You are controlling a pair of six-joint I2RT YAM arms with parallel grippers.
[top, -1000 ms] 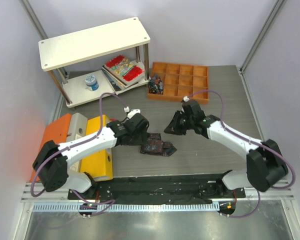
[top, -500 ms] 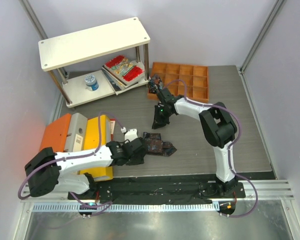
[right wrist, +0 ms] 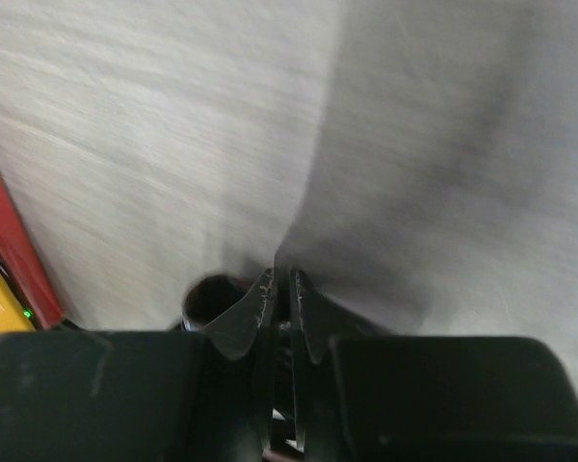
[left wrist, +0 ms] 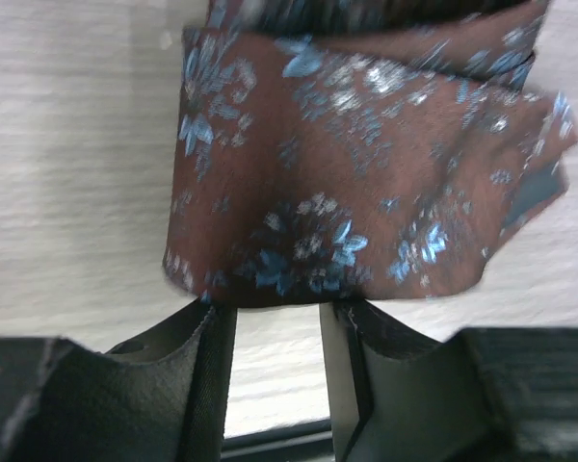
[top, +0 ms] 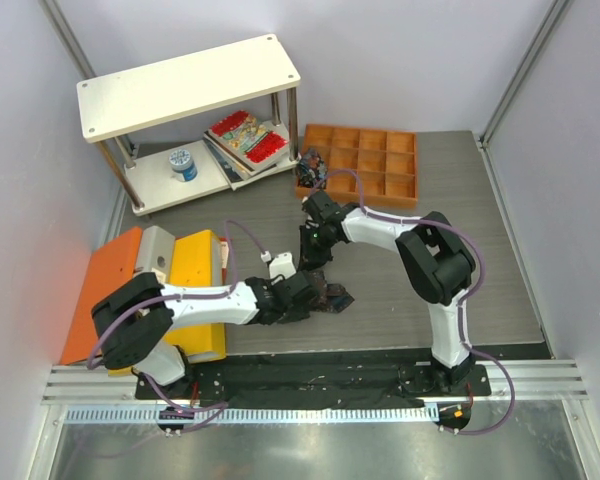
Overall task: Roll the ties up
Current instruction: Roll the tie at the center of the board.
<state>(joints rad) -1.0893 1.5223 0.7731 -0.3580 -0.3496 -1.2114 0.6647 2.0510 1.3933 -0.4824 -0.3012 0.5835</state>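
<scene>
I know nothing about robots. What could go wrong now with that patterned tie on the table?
The left gripper reaches only the near edge of the folded tie, with its jaws partly closed. Closing there may pinch a single layer and pull the fold apart. The right gripper hangs shut close beside the tie in the top view, so the two could bump if either shifts.

Tie: woven cloth, brown, soft sheen, with blue and silvery floral figures in the weave.
Worktop: grey wood-grain finish, matt, fine linear texture.
Fingers of the left gripper: matt black, finely grained facing.
Shelf at the far left corner: pale smooth boards on bright metal posts.
Compartment tray at the far edge: orange, matt, plastic by appearance.
Binders at the left edge: smooth orange and yellow covers.
Arm shells: white glossy plastic.
</scene>
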